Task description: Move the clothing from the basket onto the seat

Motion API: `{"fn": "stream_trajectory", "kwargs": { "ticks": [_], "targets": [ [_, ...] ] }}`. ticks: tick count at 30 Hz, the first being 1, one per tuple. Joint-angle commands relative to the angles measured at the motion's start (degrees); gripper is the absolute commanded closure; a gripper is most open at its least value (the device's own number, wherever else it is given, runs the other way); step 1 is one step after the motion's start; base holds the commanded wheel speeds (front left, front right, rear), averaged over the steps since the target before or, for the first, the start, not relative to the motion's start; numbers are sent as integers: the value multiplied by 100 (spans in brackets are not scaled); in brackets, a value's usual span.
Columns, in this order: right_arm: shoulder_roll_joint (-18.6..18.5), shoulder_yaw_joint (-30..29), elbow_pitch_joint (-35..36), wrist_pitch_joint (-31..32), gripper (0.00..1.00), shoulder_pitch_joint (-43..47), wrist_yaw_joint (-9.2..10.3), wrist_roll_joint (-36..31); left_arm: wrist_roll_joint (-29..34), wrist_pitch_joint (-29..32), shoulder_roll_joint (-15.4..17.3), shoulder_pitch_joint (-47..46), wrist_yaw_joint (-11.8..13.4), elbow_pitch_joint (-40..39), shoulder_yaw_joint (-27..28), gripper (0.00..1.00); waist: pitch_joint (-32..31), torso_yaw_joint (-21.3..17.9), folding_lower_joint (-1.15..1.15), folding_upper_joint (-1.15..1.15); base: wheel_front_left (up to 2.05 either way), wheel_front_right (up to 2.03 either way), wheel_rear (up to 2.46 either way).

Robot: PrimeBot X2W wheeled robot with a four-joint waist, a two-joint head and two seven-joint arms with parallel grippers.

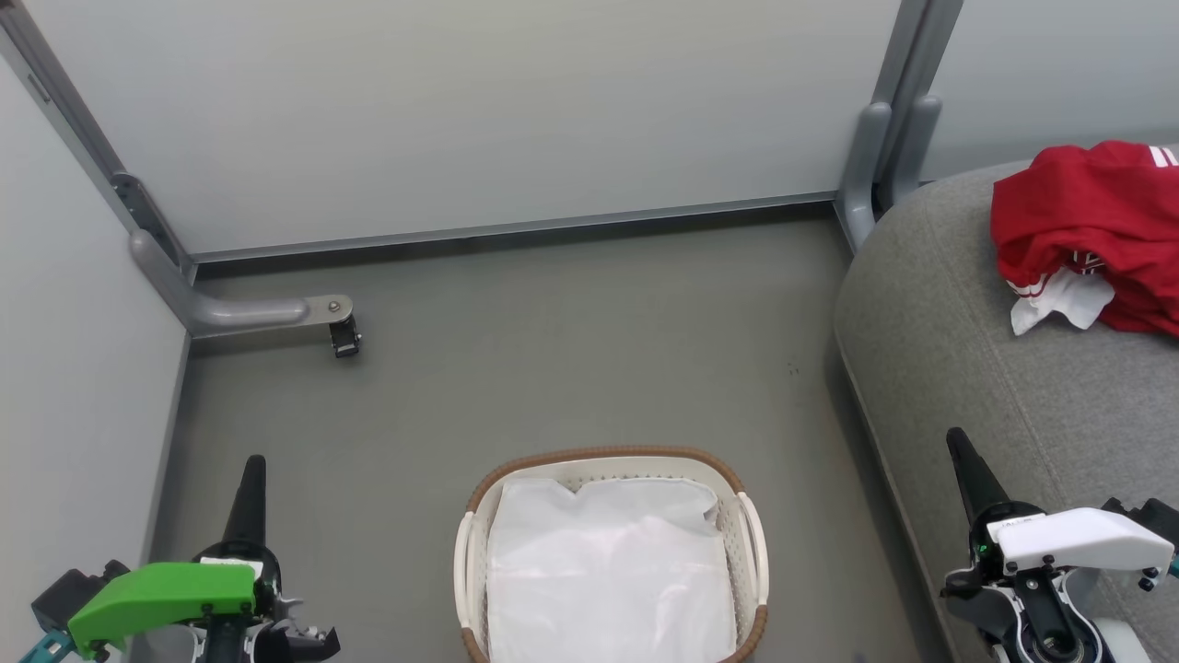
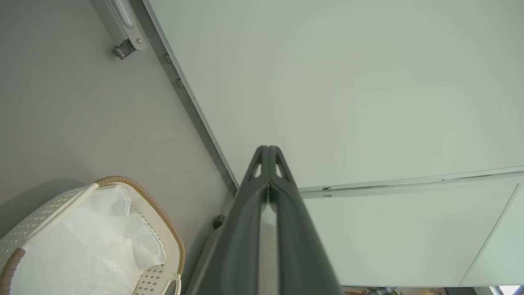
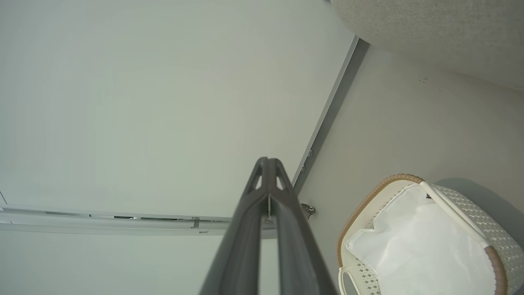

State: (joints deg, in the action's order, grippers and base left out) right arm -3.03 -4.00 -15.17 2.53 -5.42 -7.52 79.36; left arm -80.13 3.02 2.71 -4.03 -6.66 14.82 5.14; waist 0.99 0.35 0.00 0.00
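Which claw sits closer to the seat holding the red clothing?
The right claw, white-housed, at the grey seat edge; the green-housed left claw is by the wall.

Ahead of your left pincer, you are seeing a grey metal foot lying on the grey floor, with a small black caster sitting at its end. Farther ahead of that pincer, a pale panel wall is standing on a metal rail. Ahead and slightly left of your right pincer, two grey posts are rising at the wall's corner.
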Motion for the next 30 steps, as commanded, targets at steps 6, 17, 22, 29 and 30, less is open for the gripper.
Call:
{"fn": "stream_trajectory", "kwargs": {
  "ticks": [6, 17, 22, 29, 30],
  "targets": [
    [-40, -66, 73, 103, 100, -99, 4, 356, -331, 102, 28, -149, -49, -63, 48, 100, -16, -7, 0, 0, 0, 0, 0],
    [-39, -138, 99, 231, 100, -99, 3, 816, -749, 227, 28, -208, -72, -76, 104, 100, -44, -19, 0, 0, 0, 0, 0],
    [-38, -170, 113, 285, 100, -99, 4, 1005, -914, 278, 29, -212, -84, -77, 123, 100, -56, -24, 0, 0, 0, 0, 0],
    [-36, -209, 128, 355, 100, -93, 4, 1266, -1169, 354, 30, -258, -93, -85, 149, 100, -73, -31, 0, 0, 0, 0, 0],
    [-36, -212, 130, 362, 100, -94, 4, 1289, -1192, 354, 30, -260, -94, -86, 150, 100, -75, -32, 0, 0, 0, 0, 0]
  ]
}}
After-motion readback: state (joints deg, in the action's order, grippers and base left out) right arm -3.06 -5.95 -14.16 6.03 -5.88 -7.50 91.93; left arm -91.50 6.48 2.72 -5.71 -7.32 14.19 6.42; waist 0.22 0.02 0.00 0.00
